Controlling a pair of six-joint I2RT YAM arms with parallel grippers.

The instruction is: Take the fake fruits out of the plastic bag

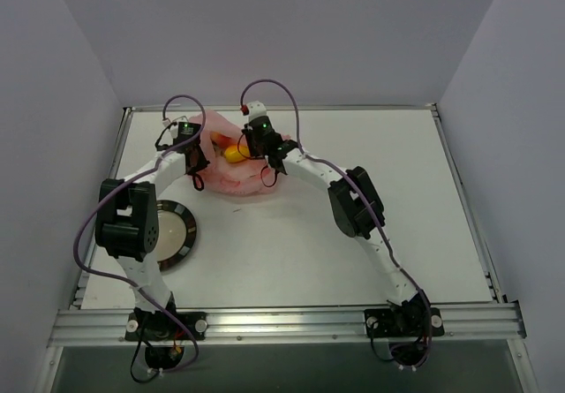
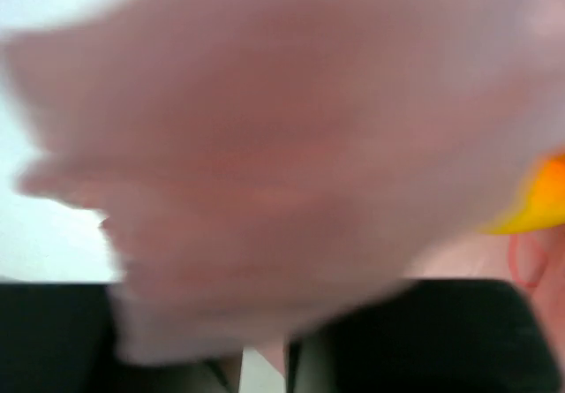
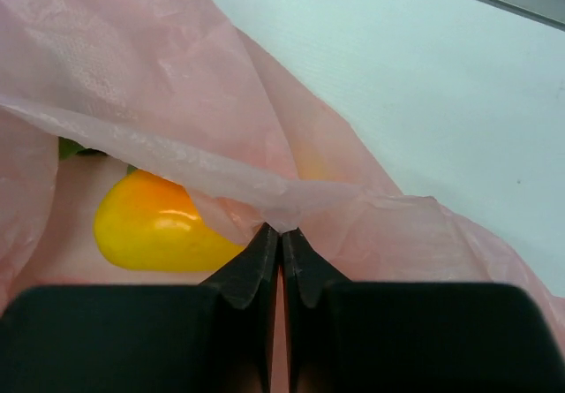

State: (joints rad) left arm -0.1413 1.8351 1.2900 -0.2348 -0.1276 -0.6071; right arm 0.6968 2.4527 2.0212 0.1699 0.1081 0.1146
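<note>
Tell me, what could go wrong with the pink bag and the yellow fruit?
The right jaws pinch only a thin fold of the bag, so it could slip out or tear. The yellow fruit lies under the flap and might roll away if the bag tips. The bag also fills the left wrist view, hiding what happens there.

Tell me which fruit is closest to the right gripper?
The yellow-orange mango inside the plastic bag, right beside the shut right gripper. Of other fruit, a green bit and a reddish-orange one show.

Blurred pink plastic bag [image 2: 291, 146] fills the frame; a yellow-orange fruit [image 2: 538, 203] peeks at the right edge.
</note>
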